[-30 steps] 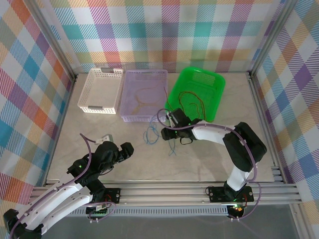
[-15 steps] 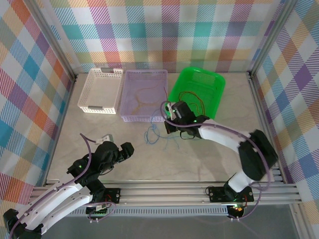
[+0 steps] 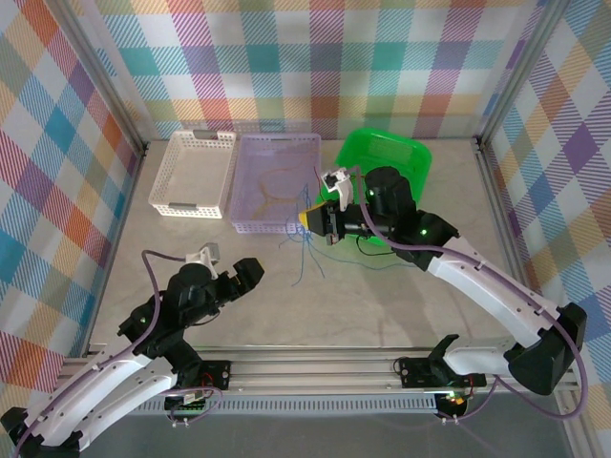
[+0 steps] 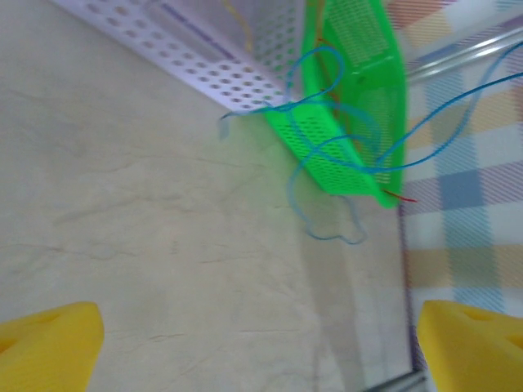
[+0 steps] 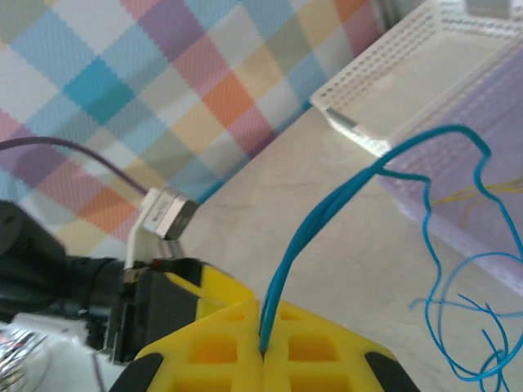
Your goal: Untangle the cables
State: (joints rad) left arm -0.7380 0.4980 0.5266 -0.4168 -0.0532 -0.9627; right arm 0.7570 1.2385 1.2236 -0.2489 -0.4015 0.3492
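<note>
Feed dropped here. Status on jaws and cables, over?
Right gripper raised, jaws shut on blue cable. Left gripper low over table, jaws open. Cable loops dangle by purple basket front wall; snag possible.

We get bright, even light over the pale desk (image 3: 401, 305), with faint, soft-edged shadows. Our left wrist view is smeared, the green basket (image 4: 359, 122) blurred. In the right wrist view the far white basket (image 5: 384, 65) is soft and the blue cable (image 5: 327, 220) fairly sharp.
</note>
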